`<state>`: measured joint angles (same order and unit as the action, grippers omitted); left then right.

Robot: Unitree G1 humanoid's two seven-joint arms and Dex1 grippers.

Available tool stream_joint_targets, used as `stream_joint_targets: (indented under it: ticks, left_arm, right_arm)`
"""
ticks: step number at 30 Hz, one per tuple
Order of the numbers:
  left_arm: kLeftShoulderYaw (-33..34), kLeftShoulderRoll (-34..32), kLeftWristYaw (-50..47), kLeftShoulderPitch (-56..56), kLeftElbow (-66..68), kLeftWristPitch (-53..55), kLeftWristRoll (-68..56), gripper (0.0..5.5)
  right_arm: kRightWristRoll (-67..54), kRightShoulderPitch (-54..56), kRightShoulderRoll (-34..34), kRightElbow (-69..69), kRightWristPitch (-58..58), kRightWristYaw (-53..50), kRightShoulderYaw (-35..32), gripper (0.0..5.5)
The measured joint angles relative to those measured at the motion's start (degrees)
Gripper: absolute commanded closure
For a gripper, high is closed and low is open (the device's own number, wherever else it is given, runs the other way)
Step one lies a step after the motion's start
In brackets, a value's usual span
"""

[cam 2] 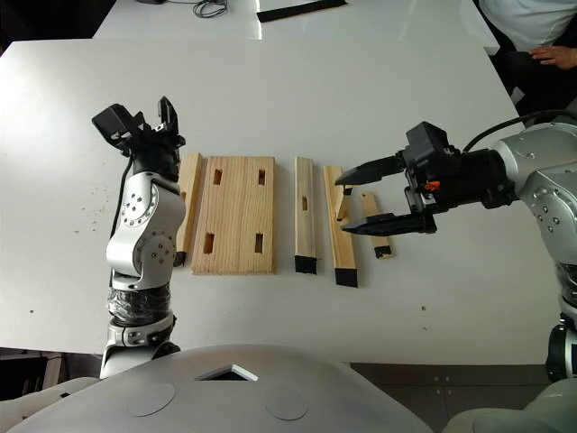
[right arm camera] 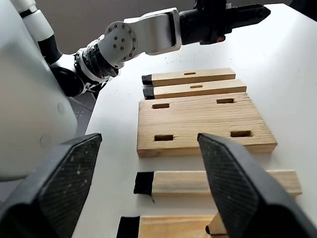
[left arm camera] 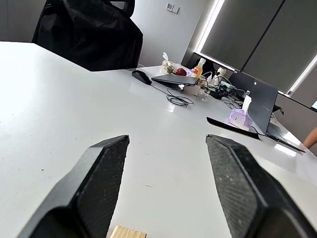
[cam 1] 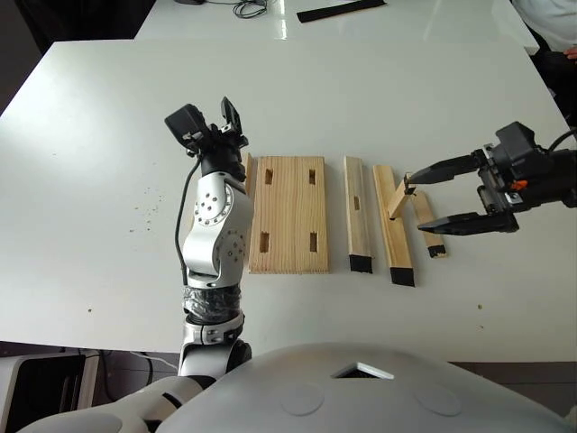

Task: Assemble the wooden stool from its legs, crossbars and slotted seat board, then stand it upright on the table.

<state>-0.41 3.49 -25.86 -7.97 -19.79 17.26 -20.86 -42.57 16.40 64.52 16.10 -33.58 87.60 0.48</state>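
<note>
The slotted seat board (cam 1: 288,214) lies flat mid-table. Right of it lie two legs (cam 1: 356,214) (cam 1: 393,225) with black ends. A short crossbar (cam 1: 399,200) sticks up from the second leg. Another crossbar (cam 1: 430,225) lies flat further right. My right gripper (cam 1: 417,202) hovers open over these pieces, one finger above the upright crossbar (right arm camera: 215,224). Two more legs (right arm camera: 193,77) (right arm camera: 198,89) lie on the board's other side, next to my left arm. My left gripper (cam 1: 230,122) is raised above the table near the board's far left corner, open and empty (left arm camera: 168,141).
The white table (cam 1: 108,135) has free room to the left and beyond the parts. A black strip (cam 1: 341,11) lies on the table behind. A laptop (left arm camera: 257,96), cables and bottles stand on that far table. A person's sleeve (cam 2: 541,27) shows at the far right.
</note>
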Motion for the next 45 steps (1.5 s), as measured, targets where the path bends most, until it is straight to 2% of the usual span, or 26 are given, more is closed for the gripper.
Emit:
stream_joint_targets:
  ticks: [6,8,10,12,17,25,29,33,40,45]
  left_arm:
    - [-2.5,-0.1,-3.3,0.7,-0.6,-3.1,0.0,2.61]
    - [-3.3,-0.2,-4.1,0.7,-0.6,-3.5,0.0,2.61]
    - [-4.1,-0.2,-5.1,0.7,-0.5,-4.3,0.0,2.61]
    - [-4.8,-0.3,-6.0,0.8,-0.6,-4.6,0.0,2.61]
    - [-6.4,-0.4,-8.1,3.0,-1.2,-4.9,0.0,2.61]
    - [-8.0,-0.4,-8.8,4.2,-2.5,-3.6,-0.4,2.61]
    - [-8.4,-0.4,-8.4,4.0,-2.3,-2.5,-0.6,2.61]
    - [-8.8,-0.5,-6.9,2.0,-0.3,-1.0,-1.8,2.61]
    - [-9.0,-0.5,-4.9,-1.1,1.6,0.3,-2.5,2.61]
    - [-9.0,-0.5,-4.6,-1.5,1.6,0.6,-2.5,2.61]
  right_arm:
    - [8.1,-7.1,2.6,-1.2,4.2,3.6,6.9,1.92]
    - [11.5,-9.1,3.0,-1.3,3.1,0.3,8.0,1.92]
    - [14.3,-10.2,2.0,-1.3,-2.1,-7.4,8.5,1.92]
    - [15.9,-10.2,-1.5,-1.2,-9.7,-17.1,8.3,1.92]
    - [15.4,-11.3,-9.1,4.3,-24.7,-33.1,4.9,1.92]
    - [11.2,-13.7,-23.3,16.5,-48.3,-49.8,-3.8,1.92]
    - [11.8,-14.4,-31.0,21.0,-54.3,-56.8,-5.2,1.92]
    - [14.3,-18.1,-34.9,24.1,-53.1,-62.7,-3.2,1.92]
    - [20.0,-23.6,-33.9,25.9,-41.9,-68.1,3.2,1.92]
    - [21.4,-25.4,-30.6,23.6,-36.4,-67.5,3.4,1.92]
